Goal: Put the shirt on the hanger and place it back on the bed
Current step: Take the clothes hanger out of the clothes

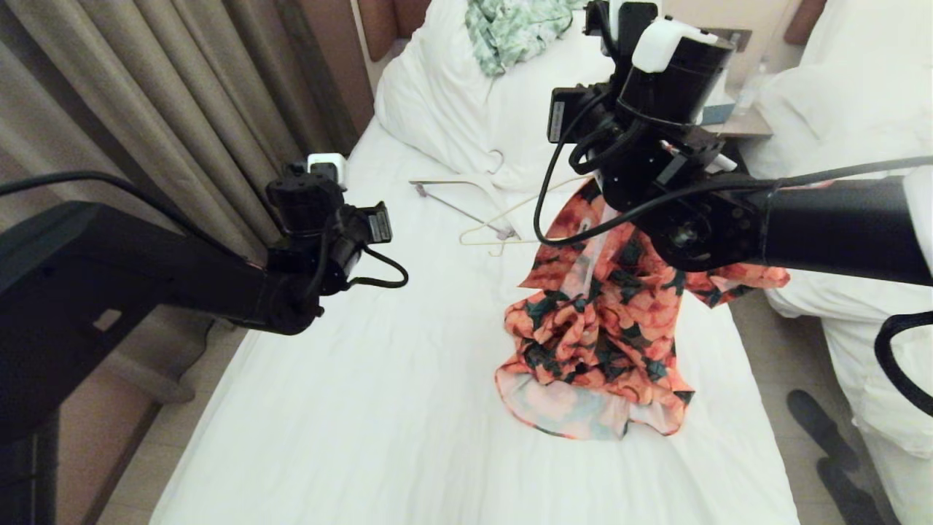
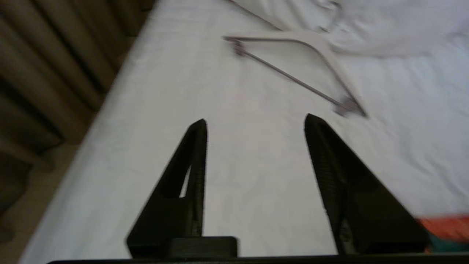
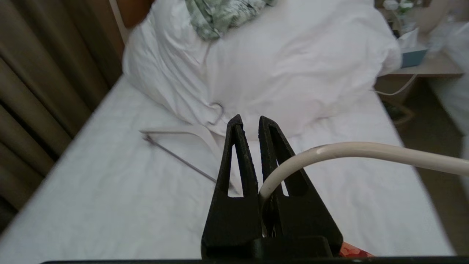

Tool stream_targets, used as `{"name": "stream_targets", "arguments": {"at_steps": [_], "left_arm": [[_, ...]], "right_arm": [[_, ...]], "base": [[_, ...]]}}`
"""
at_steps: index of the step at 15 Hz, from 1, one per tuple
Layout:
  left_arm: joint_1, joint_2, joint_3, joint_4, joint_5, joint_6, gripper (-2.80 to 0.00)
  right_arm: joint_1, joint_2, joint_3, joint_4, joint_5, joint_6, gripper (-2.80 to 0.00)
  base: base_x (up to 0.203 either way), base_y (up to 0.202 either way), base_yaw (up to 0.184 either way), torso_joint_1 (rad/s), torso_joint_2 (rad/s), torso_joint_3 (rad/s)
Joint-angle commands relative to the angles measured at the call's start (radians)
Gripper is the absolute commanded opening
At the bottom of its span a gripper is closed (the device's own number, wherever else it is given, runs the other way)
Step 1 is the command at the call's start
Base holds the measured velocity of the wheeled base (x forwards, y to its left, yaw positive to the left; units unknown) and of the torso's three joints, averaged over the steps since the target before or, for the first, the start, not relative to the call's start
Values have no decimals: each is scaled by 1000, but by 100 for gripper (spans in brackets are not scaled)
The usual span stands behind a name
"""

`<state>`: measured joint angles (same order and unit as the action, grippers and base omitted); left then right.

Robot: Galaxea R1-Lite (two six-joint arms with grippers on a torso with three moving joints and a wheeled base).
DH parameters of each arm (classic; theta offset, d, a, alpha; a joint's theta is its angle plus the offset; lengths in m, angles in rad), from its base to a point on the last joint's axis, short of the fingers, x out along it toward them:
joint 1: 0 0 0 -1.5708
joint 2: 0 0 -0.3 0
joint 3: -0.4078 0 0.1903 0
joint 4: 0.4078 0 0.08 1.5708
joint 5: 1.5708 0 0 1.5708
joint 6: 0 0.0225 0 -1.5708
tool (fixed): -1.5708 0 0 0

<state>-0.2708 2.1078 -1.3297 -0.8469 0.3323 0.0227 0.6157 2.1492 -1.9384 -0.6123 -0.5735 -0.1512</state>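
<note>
Shirt (image 1: 598, 328) first: the floral one hangs bunched from under my right arm, its collar end lifted and its hem crumpled on the bed (image 1: 364, 408), so its long axis runs from my gripper down toward me. Right gripper (image 3: 249, 123) has its jaws pressed together on the cream wire hanger (image 3: 366, 150), whose bar curves out of the grip across the right wrist view; in the head view part of that hanger pokes out beside the shirt, toward the pillow (image 1: 452, 95). I judge the hanger is partly inside the garment, but the arm hides the shoulders, so I cannot tell how well it is seated.

Left gripper (image 2: 256, 124) hovers over bare sheet on the curtain side, fingers (image 2: 194, 165) spread apart and holding nothing. Beyond it lies the thicker white hanger with the grey bar (image 2: 293, 69), which I leave alone. A mint-green cloth (image 1: 510, 29) sits on the pillow.

Step in hand, as I read it: dressing the hanger. Next I would draw the left gripper back toward the curtain and lower the hanger and shirt to the bed with the right.
</note>
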Motion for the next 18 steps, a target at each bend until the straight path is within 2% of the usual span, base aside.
{"name": "stream_targets", "arguments": {"at_steps": [1,3,5,7,11,13,15,17,18], "left_arm": [[123,-20,-93,81,-7,-47,-280],[195,-57,-130,154,-51,-103,-280],[216,-75,-140,174,-70,-124,-280],[205,-91,-141,184,-79,-162,-280],[197,-94,-138,187,-78,-162,-280],[190,-96,-136,187,-77,-162,-280],[183,-101,-133,187,-73,-163,-280],[179,-109,-131,187,-73,-162,-280],[172,-111,-127,187,-71,-162,-280]], "right_arm": [[-1,81,-31,-40,0,26,-280],[-6,149,-40,-148,20,80,-280],[-13,184,-41,-246,22,164,-280],[-13,183,-40,-277,-65,238,-280],[-23,167,-17,-276,-215,345,-280],[-16,151,32,-281,-293,362,-280],[-11,127,94,-275,-308,346,-280],[13,99,150,-230,-311,278,-280],[26,76,182,-199,-310,269,-280]], "base": [[0,0,0,0,0,0],[0,0,0,0,0,0],[0,0,0,0,0,0],[0,0,0,0,0,0],[0,0,0,0,0,0],[0,0,0,0,0,0],[0,0,0,0,0,0],[0,0,0,0,0,0],[0,0,0,0,0,0]]}}
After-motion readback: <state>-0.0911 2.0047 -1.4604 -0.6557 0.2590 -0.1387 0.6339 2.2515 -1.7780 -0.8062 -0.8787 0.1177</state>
